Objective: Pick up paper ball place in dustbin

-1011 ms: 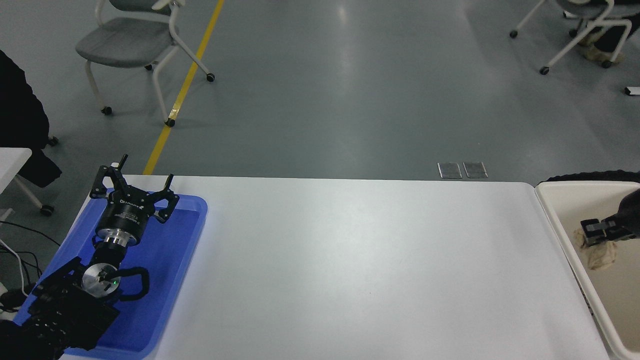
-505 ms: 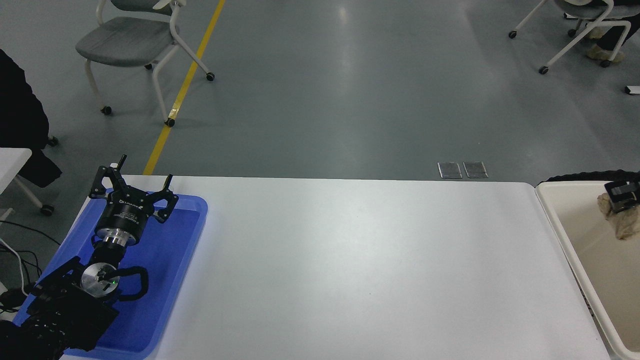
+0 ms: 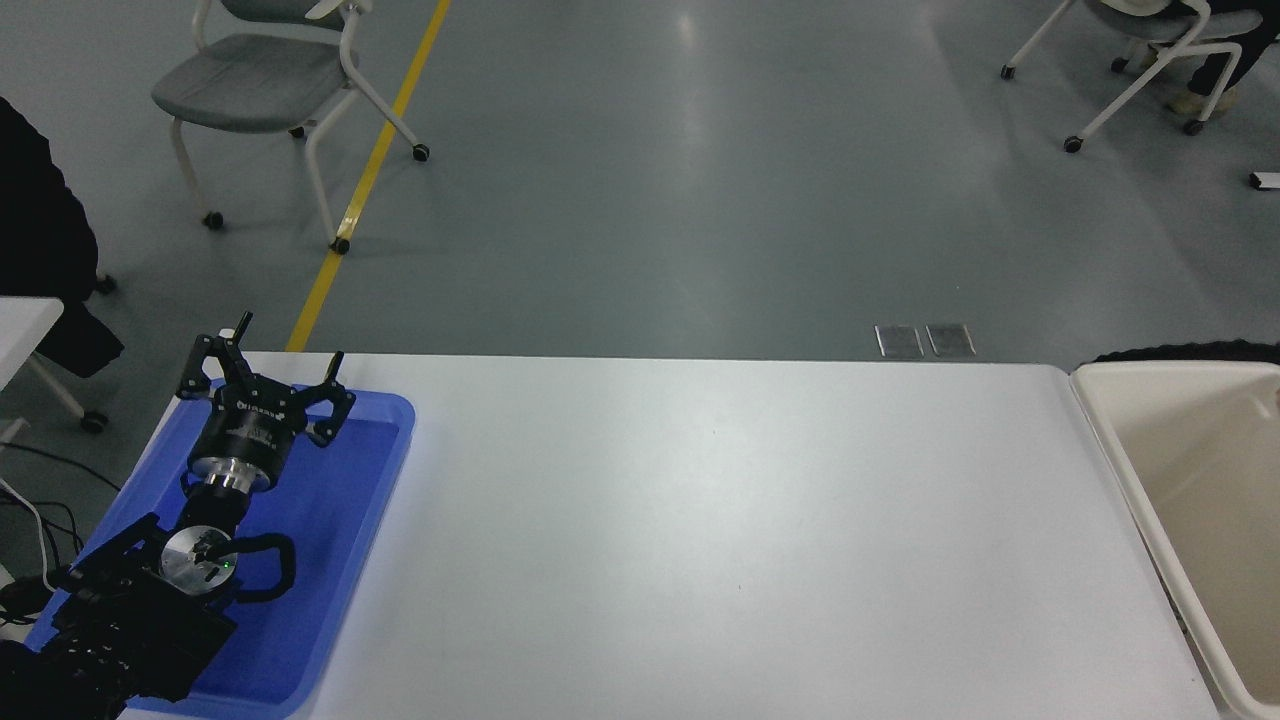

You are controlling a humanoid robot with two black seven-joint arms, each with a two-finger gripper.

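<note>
The dustbin (image 3: 1105,430), a cream-beige tub with a thick rim, stands at the table's right end, cut off by the picture's right edge. What shows of its inside is bare. The paper ball is out of view. My right gripper and arm are out of view. My left gripper (image 3: 268,361) is parked at the lower left above the blue tray, open and empty.
A shallow blue plastic tray (image 3: 375,470) lies on the white table (image 3: 720,540) at the left under my left arm. Grey chairs stand on the floor beyond the table, at the upper left (image 3: 265,75) and upper right (image 3: 1140,40).
My right gripper, shut on the paper ball over the dustbin, moved up and to the right and left the picture with the ball. The left arm has not moved.
</note>
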